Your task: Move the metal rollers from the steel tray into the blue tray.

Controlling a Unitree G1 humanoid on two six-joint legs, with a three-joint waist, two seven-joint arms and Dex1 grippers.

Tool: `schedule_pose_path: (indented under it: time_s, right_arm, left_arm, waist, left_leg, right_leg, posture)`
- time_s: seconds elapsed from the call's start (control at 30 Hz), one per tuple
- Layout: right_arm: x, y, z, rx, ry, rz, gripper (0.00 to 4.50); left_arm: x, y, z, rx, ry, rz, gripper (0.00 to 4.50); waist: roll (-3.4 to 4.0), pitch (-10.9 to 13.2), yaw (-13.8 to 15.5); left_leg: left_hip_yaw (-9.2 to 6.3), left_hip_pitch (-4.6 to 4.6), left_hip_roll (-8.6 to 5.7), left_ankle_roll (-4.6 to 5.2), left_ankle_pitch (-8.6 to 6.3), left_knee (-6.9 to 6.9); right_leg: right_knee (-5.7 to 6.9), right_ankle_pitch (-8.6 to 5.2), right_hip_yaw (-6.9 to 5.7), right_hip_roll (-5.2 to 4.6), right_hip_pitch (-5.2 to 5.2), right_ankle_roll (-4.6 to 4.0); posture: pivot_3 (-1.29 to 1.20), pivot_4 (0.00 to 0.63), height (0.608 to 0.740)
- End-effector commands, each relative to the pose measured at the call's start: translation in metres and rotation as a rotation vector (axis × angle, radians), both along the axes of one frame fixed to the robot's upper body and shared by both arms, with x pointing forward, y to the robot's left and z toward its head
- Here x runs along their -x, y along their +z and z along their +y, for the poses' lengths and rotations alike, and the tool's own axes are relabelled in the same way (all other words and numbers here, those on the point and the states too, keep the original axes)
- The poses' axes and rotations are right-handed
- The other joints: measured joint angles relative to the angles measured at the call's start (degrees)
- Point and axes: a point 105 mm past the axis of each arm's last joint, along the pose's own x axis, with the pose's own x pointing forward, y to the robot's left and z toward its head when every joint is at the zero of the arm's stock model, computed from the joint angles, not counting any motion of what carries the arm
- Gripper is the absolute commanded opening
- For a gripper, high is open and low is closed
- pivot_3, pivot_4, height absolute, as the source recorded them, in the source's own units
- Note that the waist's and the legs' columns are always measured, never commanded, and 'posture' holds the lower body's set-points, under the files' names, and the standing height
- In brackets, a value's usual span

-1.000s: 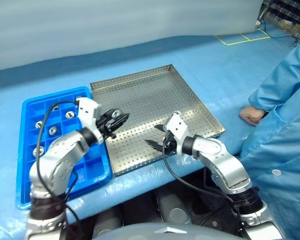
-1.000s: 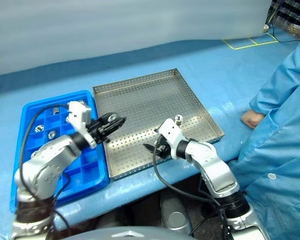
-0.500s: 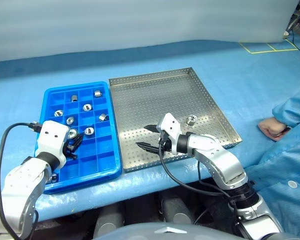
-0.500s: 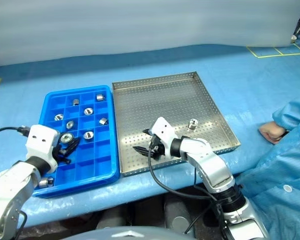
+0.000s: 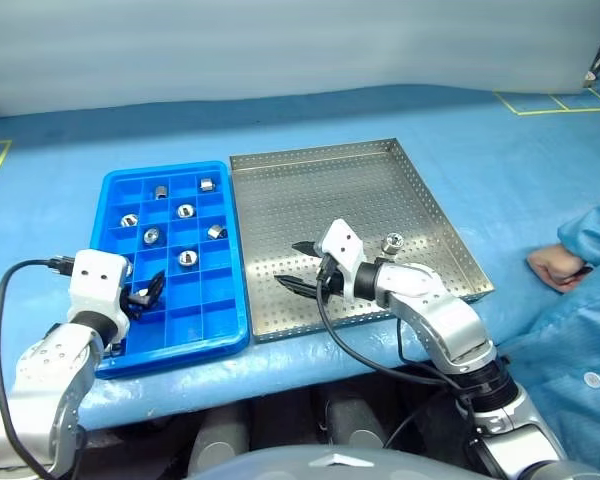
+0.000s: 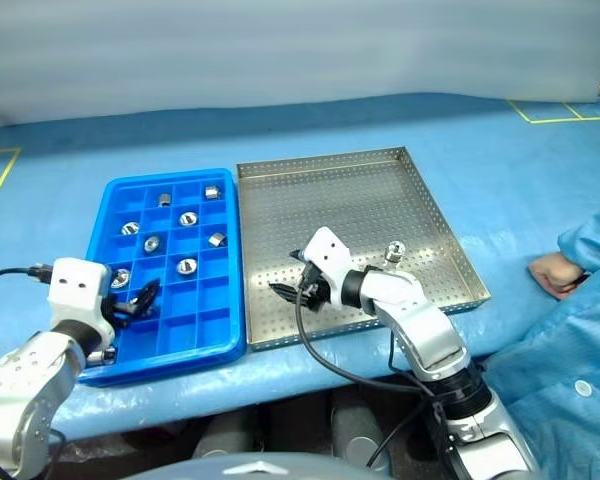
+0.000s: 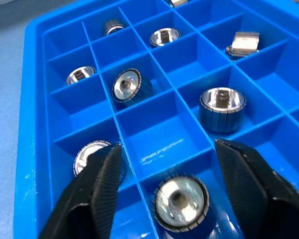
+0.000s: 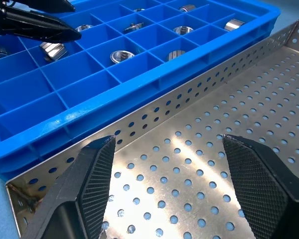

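One metal roller (image 5: 392,241) stands in the steel tray (image 5: 380,170), at about four o'clock from the tray's middle, near its right rim. Several rollers (image 5: 187,258) lie in compartments of the blue tray (image 5: 176,334) on the desk (image 5: 100,130). Left claw (image 7: 165,169) hovers wide over a roller (image 7: 181,201) in one compartment, gripping nothing. Right claw (image 5: 302,266) is wide and empty over the steel tray's near left part. At three o'clock, a person's hand (image 5: 554,265) rests on the desk.

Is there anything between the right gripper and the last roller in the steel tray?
Nothing visible. The right gripper hangs open over bare perforated floor of the steel tray, and the one remaining roller stands upright beside its forearm, toward the tray's right rim. The gripper points away from it, toward the blue tray.
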Motion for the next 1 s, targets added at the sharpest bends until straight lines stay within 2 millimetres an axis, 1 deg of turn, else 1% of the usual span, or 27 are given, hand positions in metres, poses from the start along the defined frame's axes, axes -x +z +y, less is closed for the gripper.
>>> schedule_pose_path:
  time_s: [0.03,0.07,0.13,0.17,0.2,0.23,0.27,0.3,0.37,0.43,0.5,0.53,0.63,0.77,0.87,1.0]
  right_arm:
    - [-0.008,0.014,-0.006,0.001,-0.045,-0.076,3.62]
    - [-0.010,0.015,-0.009,0.012,-0.062,-0.084,3.62]
    - [-0.019,0.015,-0.023,0.069,-0.140,-0.121,3.62]
    - [-0.026,0.016,-0.034,0.107,-0.209,-0.142,3.62]
    - [-0.033,0.018,-0.047,0.142,-0.277,-0.162,3.62]
    - [-0.037,0.020,-0.054,0.163,-0.320,-0.173,3.62]
    - [-0.039,0.021,-0.058,0.174,-0.342,-0.178,3.62]
    - [-0.038,0.023,-0.065,0.199,-0.356,-0.187,3.62]
    - [-0.035,0.022,-0.082,0.286,-0.377,-0.191,3.62]
    - [-0.033,0.017,-0.099,0.353,-0.421,-0.155,3.62]
    - [-0.033,0.012,-0.110,0.387,-0.463,-0.119,3.62]
    - [-0.033,0.011,-0.113,0.376,-0.479,-0.102,3.62]
    - [-0.036,0.009,-0.115,0.304,-0.499,-0.057,3.62]
    - [-0.052,-0.002,-0.122,0.286,-0.571,-0.028,3.62]
    - [-0.068,-0.012,-0.128,0.287,-0.631,-0.019,3.62]
    - [-0.089,-0.025,-0.128,0.195,-0.686,0.041,3.62]
  left_arm:
    - [-0.008,0.033,-0.034,0.146,-0.169,-0.182,3.42]
    - [-0.008,0.037,-0.045,0.179,-0.223,-0.202,3.42]
    - [-0.008,0.038,-0.071,0.224,-0.346,-0.206,3.42]
    - [-0.010,0.033,-0.082,0.225,-0.384,-0.188,3.42]
    - [-0.012,0.024,-0.092,0.189,-0.413,-0.154,3.42]
    - [-0.013,0.017,-0.098,0.159,-0.427,-0.131,3.42]
    - [-0.013,0.013,-0.101,0.138,-0.435,-0.119,3.42]
    - [-0.011,0.006,-0.110,0.116,-0.483,-0.097,3.42]
    - [-0.010,0.000,-0.127,0.165,-0.555,-0.079,3.42]
    - [-0.010,-0.002,-0.139,0.188,-0.599,-0.081,3.42]
    - [-0.009,-0.003,-0.147,0.174,-0.634,-0.082,3.42]
    - [-0.010,-0.004,-0.149,0.177,-0.642,-0.081,3.42]
    - [-0.010,-0.004,-0.156,0.183,-0.664,-0.084,3.42]
    - [-0.012,-0.005,-0.161,0.192,-0.667,-0.083,3.42]
    - [-0.013,-0.004,-0.162,0.171,-0.663,-0.084,3.42]
    - [-0.012,-0.002,-0.162,0.164,-0.666,-0.090,3.42]
  waist:
    - [-0.04,-0.02,0.23]
    - [-0.05,-0.03,0.20]
    - [-0.04,-0.03,0.09]
    - [-0.04,-0.03,0.04]
    - [-0.04,-0.04,-0.03]
    - [-0.04,-0.04,-0.12]
    - [-0.04,-0.04,-0.25]
    - [-0.05,-0.04,-0.44]
    - [0.01,-0.04,-1.02]
    - [0.01,-0.04,-1.31]
    - [0.00,-0.04,-1.93]
    - [0.00,-0.04,-2.31]
    - [0.01,-0.05,-3.74]
    - [0.01,-0.04,-5.39]
    - [0.01,-0.04,-6.63]
    - [0.02,-0.03,-7.83]
  left_leg:
    - [0.07,-0.01,-0.01,0.00,0.00,0.03]
    - [0.13,-0.01,-0.03,0.00,0.00,0.04]
    - [0.19,0.00,-0.06,0.00,0.00,0.04]
    - [0.19,0.00,-0.08,0.00,0.00,0.04]
    - [0.19,0.00,-0.11,0.00,0.00,0.04]
    - [0.21,-0.01,-0.14,0.01,0.00,0.03]
    - [0.22,0.00,-0.16,0.01,-0.01,0.04]
    - [0.23,0.00,-0.17,0.01,-0.01,0.04]
    - [0.24,0.01,-0.14,0.02,-0.01,0.02]
    - [0.25,-0.01,-0.14,0.04,-0.02,0.02]
    - [0.25,-0.01,-0.13,0.05,-0.03,0.02]
    - [0.25,-0.01,-0.12,0.05,-0.03,0.02]
    - [0.27,0.02,-0.10,0.05,-0.03,0.03]
    - [0.27,0.07,-0.08,0.06,-0.03,0.08]
    - [0.27,0.05,-0.13,0.14,-0.01,0.15]
    - [0.28,0.06,-0.15,0.17,-0.01,0.14]
  right_leg:
    - [0.00,0.04,-0.04,-0.01,0.02,-0.06]
    - [0.00,0.05,-0.04,-0.01,0.03,-0.07]
    - [0.00,0.05,-0.01,0.00,0.02,-0.07]
    - [0.00,0.05,0.00,0.00,0.02,-0.07]
    - [-0.01,0.05,0.01,0.00,0.03,-0.07]
    - [-0.01,0.06,0.04,-0.01,0.02,-0.06]
    - [-0.01,0.07,0.07,-0.01,0.02,-0.05]
    - [-0.01,0.07,0.09,0.00,0.02,-0.04]
    - [-0.01,0.07,0.11,0.04,0.01,-0.04]
    - [-0.02,0.06,0.12,0.03,-0.01,-0.04]
    - [-0.02,0.05,0.11,0.04,0.00,-0.03]
    - [-0.02,0.01,0.12,0.05,0.00,0.04]
    - [0.00,-0.07,0.19,0.09,0.01,0.20]
    - [0.00,-0.01,0.31,0.13,0.05,0.34]
    - [-0.02,0.05,0.41,0.09,0.06,0.43]
    - [-0.02,0.11,0.47,0.07,0.05,0.52]
  posture:
    - [-0.09,0.150,0.740]
    - [-0.09,0.150,0.740]
    - [-0.11,0.150,0.740]
    - [-0.12,0.150,0.740]
    - [-0.14,0.150,0.740]
    - [-0.14,0.150,0.740]
    - [-0.15,0.150,0.740]
    - [-0.17,0.150,0.740]
    - [-0.19,0.150,0.740]
    - [-0.21,0.150,0.740]
    - [-0.22,0.150,0.740]
    - [-0.22,0.150,0.740]
    - [-0.23,0.150,0.740]
    - [-0.23,0.150,0.740]
    - [-0.24,0.150,0.740]
    - [-0.23,0.150,0.740]
